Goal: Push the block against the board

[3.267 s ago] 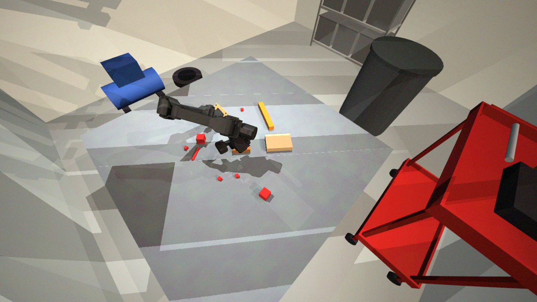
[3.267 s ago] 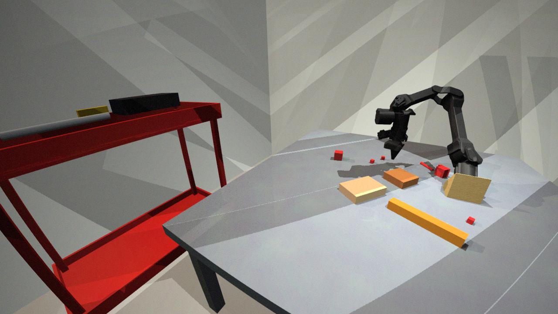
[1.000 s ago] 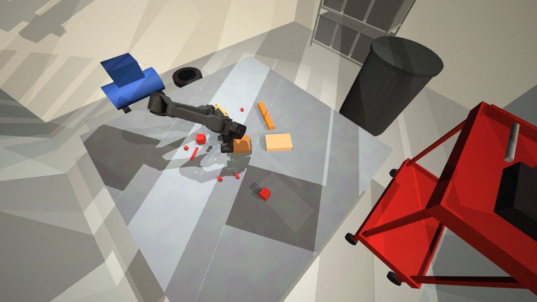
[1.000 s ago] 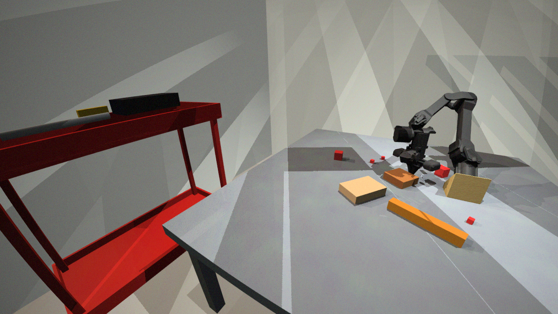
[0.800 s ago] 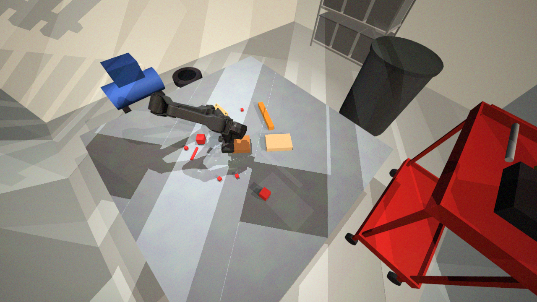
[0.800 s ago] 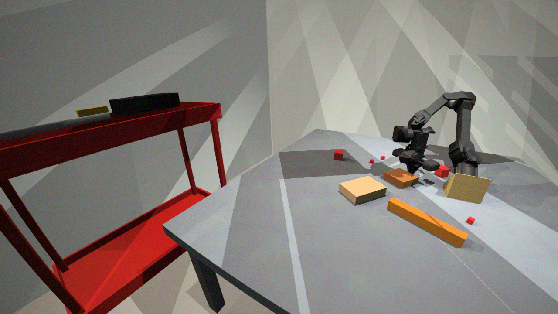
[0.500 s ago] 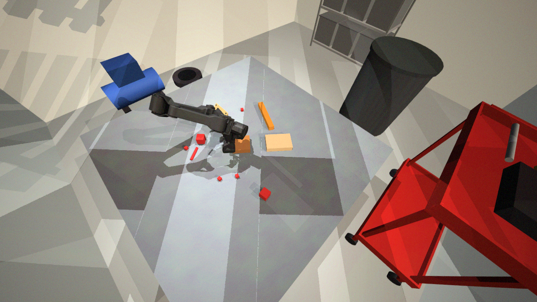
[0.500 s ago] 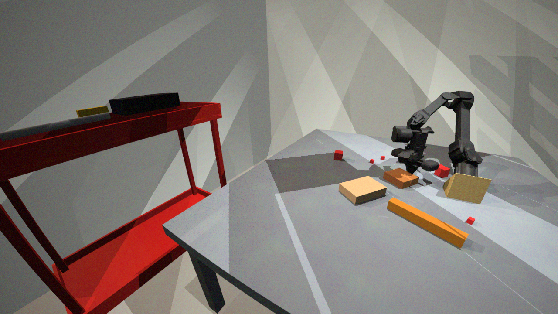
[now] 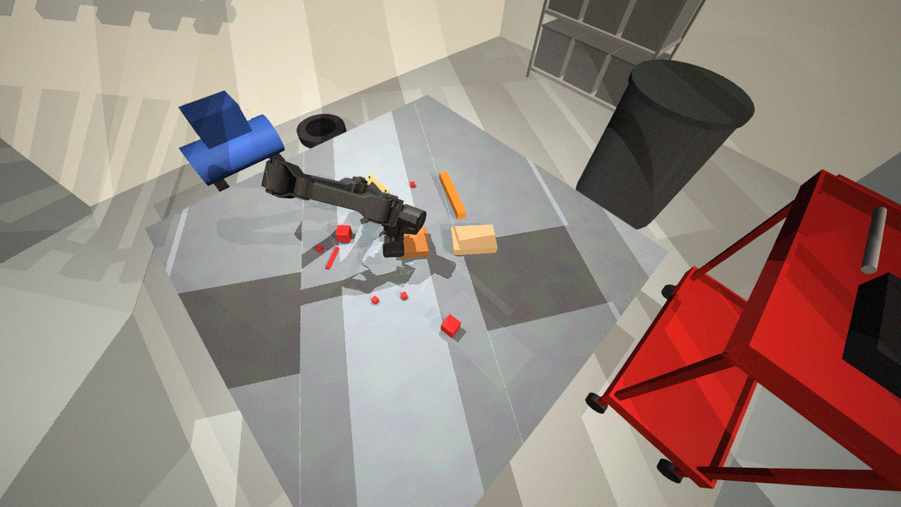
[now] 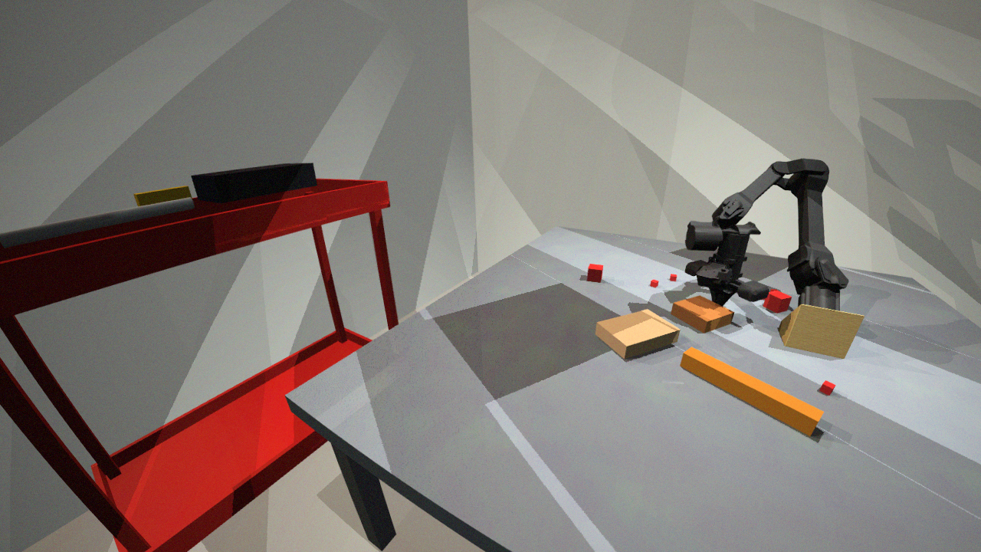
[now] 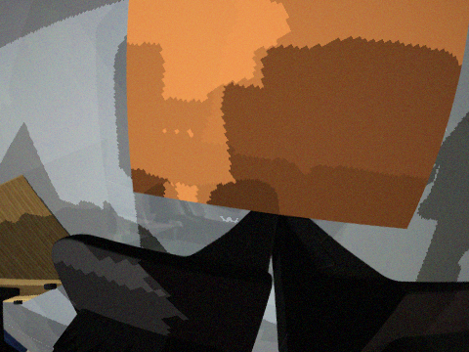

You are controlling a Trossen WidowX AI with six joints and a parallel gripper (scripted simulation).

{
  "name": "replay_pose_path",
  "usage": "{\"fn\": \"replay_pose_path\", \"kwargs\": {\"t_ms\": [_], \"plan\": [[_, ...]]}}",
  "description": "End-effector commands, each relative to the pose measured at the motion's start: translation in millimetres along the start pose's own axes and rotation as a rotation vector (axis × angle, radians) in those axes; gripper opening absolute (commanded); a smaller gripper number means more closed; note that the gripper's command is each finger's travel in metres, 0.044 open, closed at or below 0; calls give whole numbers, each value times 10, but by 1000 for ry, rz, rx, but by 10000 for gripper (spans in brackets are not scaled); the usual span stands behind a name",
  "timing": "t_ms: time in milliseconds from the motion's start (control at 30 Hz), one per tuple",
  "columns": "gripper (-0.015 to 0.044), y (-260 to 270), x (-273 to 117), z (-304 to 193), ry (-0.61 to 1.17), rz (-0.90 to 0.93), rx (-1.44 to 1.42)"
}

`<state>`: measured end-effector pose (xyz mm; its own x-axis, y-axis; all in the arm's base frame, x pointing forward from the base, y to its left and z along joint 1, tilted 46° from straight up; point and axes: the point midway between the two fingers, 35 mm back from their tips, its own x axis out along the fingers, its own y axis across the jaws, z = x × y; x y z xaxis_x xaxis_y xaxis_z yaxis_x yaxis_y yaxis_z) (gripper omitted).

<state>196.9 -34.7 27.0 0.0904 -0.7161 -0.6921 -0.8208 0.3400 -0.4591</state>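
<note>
The orange-brown square block [image 9: 419,244] [image 10: 698,310] [image 11: 318,122] lies flat on the table. The pale tan board [image 9: 476,239] [image 10: 632,330] lies flat beyond it, on the side away from the arm, with a gap between them. My gripper [image 10: 720,300] [image 11: 274,206] is shut and empty, pointing down at the block's arm-side face. In the wrist view its tips meet the block's near edge; whether they press on it I cannot tell. In the top view the wrist hides the fingertips and part of the block.
A long orange bar [image 9: 452,195] [image 10: 751,391] lies near the board. A red cube [image 9: 343,234] [image 10: 777,301] is near the arm's base, and another red cube [image 9: 450,325] [image 10: 595,273] lies farther off. A tan wooden wedge-like object [image 10: 823,331] [image 11: 24,244] stands beside the arm. Several small red pieces are scattered about.
</note>
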Motion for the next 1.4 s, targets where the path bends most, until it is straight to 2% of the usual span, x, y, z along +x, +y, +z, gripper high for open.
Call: {"fn": "replay_pose_path", "kwargs": {"t_ms": [0,1367], "plan": [[0,-17,-10,45,-8,1,9],[0,-28,-16,304,-10,2,10]]}}
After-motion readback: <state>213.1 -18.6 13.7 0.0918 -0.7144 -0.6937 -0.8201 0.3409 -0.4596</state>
